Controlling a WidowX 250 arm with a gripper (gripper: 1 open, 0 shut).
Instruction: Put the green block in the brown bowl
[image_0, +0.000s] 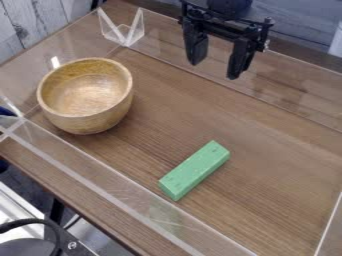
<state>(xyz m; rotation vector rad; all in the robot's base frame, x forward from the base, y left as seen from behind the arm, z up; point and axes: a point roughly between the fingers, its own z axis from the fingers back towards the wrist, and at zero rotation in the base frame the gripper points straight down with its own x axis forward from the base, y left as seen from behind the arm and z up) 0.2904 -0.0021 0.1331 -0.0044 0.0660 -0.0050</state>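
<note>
The green block (195, 169) lies flat on the wooden table, near the front, angled from lower left to upper right. The brown bowl (86, 94) stands upright at the left, its hollow holding nothing. My gripper (219, 56) hangs at the back of the table, well above and behind the block, to the right of the bowl. Its two black fingers point down and stand apart with nothing between them, so it is open.
A low clear plastic wall (80, 176) runs around the table top. A clear plastic stand (123, 27) sits at the back, behind the bowl. Bare wood lies between bowl and block.
</note>
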